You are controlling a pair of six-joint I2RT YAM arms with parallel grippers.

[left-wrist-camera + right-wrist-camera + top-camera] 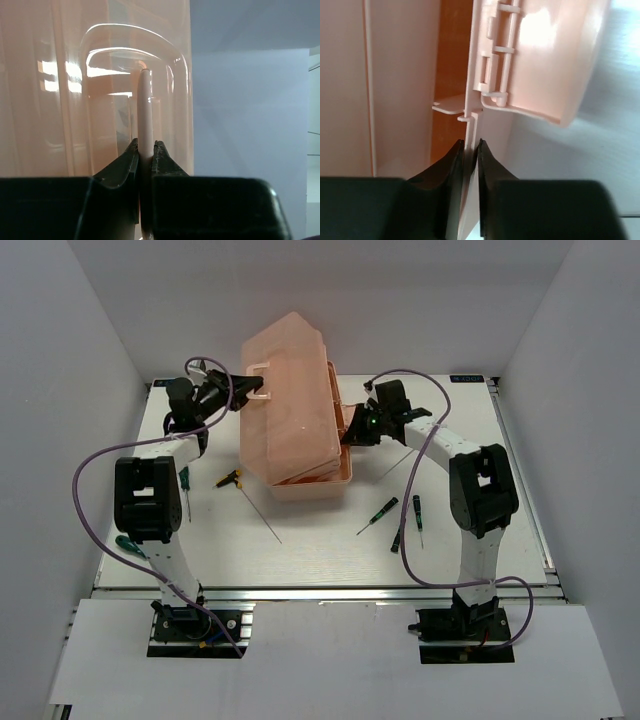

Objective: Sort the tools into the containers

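On the left gripper (146, 145) the jaws are clamped on the pale pink handle (145, 100) of the salmon-pink toolbox (310, 483). The box sits at the far middle of the counter (320, 560), its translucent lid (285, 390) tilted up. On the right gripper (471, 145) the jaws pinch a thin pink wall edge on the toolbox's right side, just below a hinge. No writing on the box is readable. The tools lie on the counter, near of the box. A yellow-and-black-handled rod (231, 479) lies to the left and three small screwdrivers (383, 508) (417, 508) to the right. A larger green-handled screwdriver (128, 546) shows partly under the left arm.
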